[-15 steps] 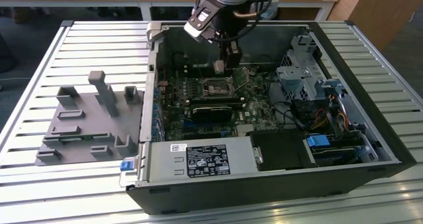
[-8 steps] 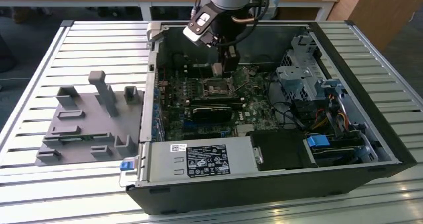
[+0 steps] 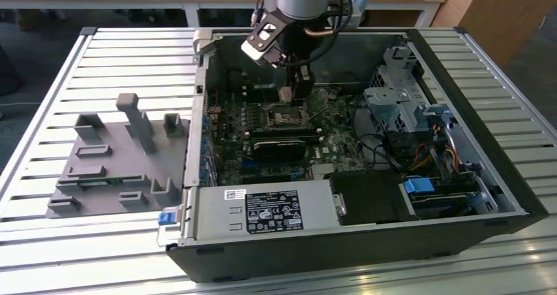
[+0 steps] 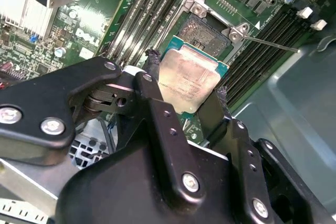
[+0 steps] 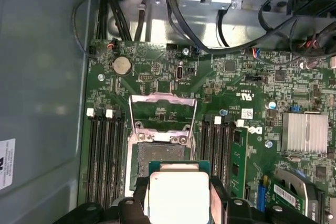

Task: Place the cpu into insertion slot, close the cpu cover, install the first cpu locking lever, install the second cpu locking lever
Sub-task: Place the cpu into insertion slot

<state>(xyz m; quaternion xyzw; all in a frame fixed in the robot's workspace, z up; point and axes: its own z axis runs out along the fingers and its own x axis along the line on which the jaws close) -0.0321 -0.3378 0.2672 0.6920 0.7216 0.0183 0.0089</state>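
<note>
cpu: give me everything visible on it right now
The cpu is a small flat square chip with a dull grey-brown metal lid bearing faint print and a green board edge showing around it. The gripper pinches it by two opposite edges between its black fingers. It hangs lid toward the wrist cameras, beside the open insertion slot, not seated. Nothing else touches it.

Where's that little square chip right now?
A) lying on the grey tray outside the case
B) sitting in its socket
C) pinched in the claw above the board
C: the claw grips the chip by its edges, and the slot is bare.
</note>
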